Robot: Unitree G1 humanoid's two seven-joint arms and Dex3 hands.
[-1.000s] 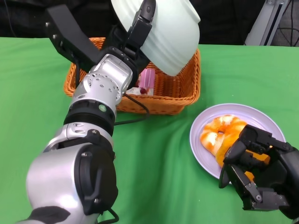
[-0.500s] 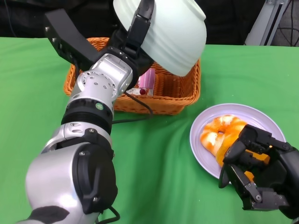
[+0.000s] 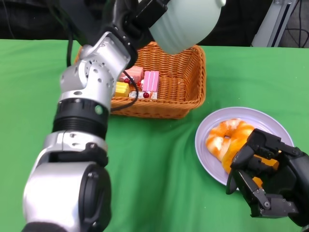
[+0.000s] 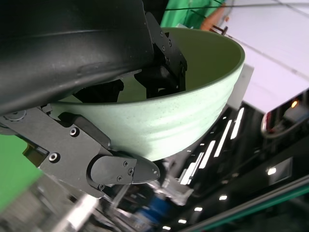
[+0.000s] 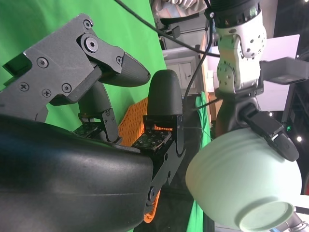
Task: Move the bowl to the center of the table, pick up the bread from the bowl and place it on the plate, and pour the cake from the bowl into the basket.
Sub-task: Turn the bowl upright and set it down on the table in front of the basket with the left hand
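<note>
While my left hand [image 3: 145, 12] grips the pale green bowl [image 3: 188, 21] by its rim, tipped high above the wicker basket [image 3: 166, 79], I see the cake pieces [image 3: 145, 82] lying inside that basket. My right hand [image 3: 268, 181] rests with fingers closed, grasping nothing, at the plate [image 3: 241, 116] holding the bread [image 3: 227, 137].

A green cloth [image 3: 159, 164] covers the table, rumpled into soft folds near the middle. Behind it the backdrop is dark, with a grey metal stand [image 3: 277, 21] at the far right. The left wrist view catches bright ceiling light strips [image 4: 212, 150] against a dim room
</note>
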